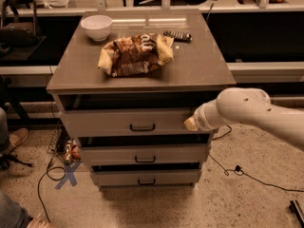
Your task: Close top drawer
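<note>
The top drawer [109,123] is the widest grey-brown front of three, with a small dark bar handle [142,127] at its centre. It stands out only a little from the cabinet, with a dark gap above it. My gripper [191,123] is at the end of the white arm [251,110] that comes in from the right. It sits against the right end of the top drawer's front. The two shallower drawers [142,154] below stick out slightly too.
On the cabinet top [199,65] lie a crumpled brown chip bag [135,54], a white bowl [96,26] and a dark remote-like object [177,35]. Cables [237,170] run on the floor at right and left. A person's shoe [16,139] is at far left.
</note>
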Controlling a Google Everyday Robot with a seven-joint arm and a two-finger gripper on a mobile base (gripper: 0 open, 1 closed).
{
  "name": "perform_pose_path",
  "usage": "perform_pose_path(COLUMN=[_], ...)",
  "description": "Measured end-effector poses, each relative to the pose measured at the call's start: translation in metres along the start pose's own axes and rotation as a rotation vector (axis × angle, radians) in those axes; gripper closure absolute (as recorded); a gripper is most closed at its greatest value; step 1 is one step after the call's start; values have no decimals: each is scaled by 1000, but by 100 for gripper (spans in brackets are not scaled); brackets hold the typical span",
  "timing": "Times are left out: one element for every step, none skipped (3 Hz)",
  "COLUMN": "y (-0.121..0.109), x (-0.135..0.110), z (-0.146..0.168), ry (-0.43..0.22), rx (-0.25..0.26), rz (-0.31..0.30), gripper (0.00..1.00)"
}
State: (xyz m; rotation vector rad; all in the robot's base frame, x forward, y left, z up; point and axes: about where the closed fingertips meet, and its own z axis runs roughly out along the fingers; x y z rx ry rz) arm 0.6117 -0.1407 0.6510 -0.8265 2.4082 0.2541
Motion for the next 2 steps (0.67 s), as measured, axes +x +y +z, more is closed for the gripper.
perform_pose_path(y=[4,10], x=[30,61], z=[-16,-36], ry=[0,10], rx=[13,18], rz=[63,113], gripper=[100,100])
